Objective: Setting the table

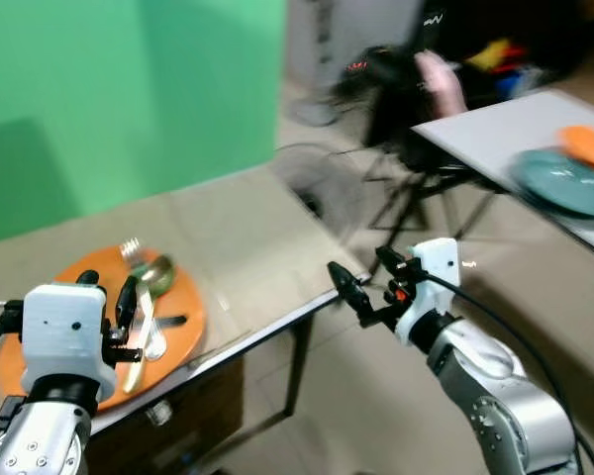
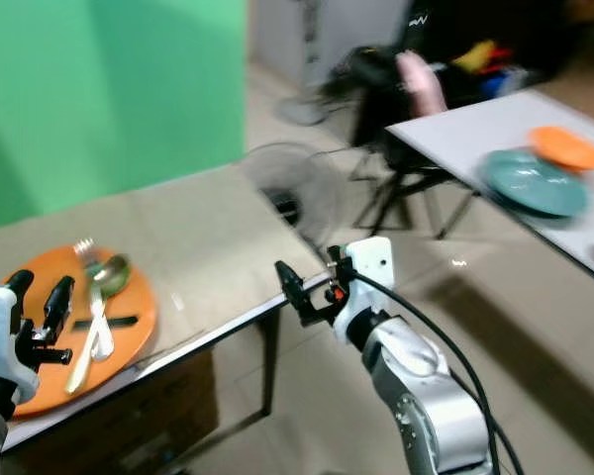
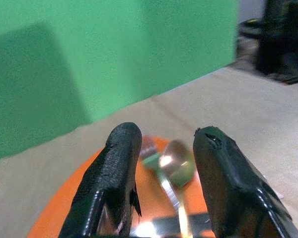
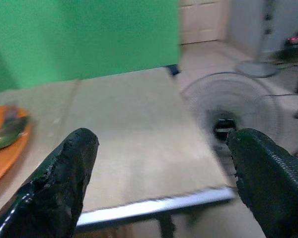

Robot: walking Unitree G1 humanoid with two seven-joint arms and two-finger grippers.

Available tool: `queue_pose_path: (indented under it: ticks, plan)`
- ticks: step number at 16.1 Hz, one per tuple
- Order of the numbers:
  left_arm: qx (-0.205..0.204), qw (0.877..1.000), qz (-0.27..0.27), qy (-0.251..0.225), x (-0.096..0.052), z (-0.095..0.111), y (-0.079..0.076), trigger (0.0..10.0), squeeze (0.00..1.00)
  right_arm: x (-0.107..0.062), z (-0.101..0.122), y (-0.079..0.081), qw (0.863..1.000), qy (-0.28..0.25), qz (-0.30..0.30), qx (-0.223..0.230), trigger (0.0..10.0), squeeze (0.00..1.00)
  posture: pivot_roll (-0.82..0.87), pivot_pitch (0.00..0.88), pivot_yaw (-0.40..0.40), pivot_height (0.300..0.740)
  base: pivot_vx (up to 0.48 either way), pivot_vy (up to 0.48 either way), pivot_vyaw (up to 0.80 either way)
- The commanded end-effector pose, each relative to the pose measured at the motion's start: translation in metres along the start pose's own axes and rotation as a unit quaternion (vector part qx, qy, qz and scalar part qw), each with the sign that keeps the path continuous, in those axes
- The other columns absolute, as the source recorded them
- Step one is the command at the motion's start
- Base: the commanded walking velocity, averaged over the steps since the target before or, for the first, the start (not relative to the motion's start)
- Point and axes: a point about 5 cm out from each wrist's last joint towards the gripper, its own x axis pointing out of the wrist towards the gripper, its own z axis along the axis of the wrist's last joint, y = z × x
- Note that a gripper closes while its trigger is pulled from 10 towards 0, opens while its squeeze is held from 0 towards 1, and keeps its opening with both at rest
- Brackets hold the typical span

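The desk [image 1: 257,247] is carrying an orange plate [image 1: 183,322] near its front edge. A spoon [image 1: 156,282] and fork [image 1: 131,249] are lying on the plate: thin, stiff, likely slippery, best pinched mid-handle. The left pincer [image 1: 131,302] is hovering above the plate, fingers apart; the right pincer [image 1: 348,287] is waiting beyond the desk's corner, wide open.

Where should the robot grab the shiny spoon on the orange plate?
Probably the thin handle of the shiny metal spoon, coming from above. It lies flat on the round orange plate, crowded by a fork. The open left pincer hovers right there.
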Motion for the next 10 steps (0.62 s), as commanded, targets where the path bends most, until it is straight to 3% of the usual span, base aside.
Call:
queue_pose_path:
  ticks: [1,3,10]
  plan:
    - [0.000,1.000,-0.010,-0.005,0.0011,0.0030,-0.0030,10.0,0.00,-0.0038,-0.0002,-0.0055,1.000,0.002,-0.012,-0.001,10.0,0.00,0.07,0.015,-0.029,0.740,0.000,0.446,-0.80]
    - [0.002,1.000,-0.013,-0.006,0.0024,0.0035,-0.0024,10.0,0.00,-0.0045,-0.0003,-0.0058,1.000,0.000,-0.016,0.003,10.0,0.00,0.07,0.016,-0.018,0.740,0.000,0.439,-0.80]
    - [-0.002,1.000,-0.024,-0.001,0.0039,0.0034,-0.0071,10.0,0.00,-0.0070,0.0008,-0.0105,0.999,-0.005,-0.033,0.001,10.0,0.00,0.06,0.038,-0.006,0.740,0.000,0.434,0.00]
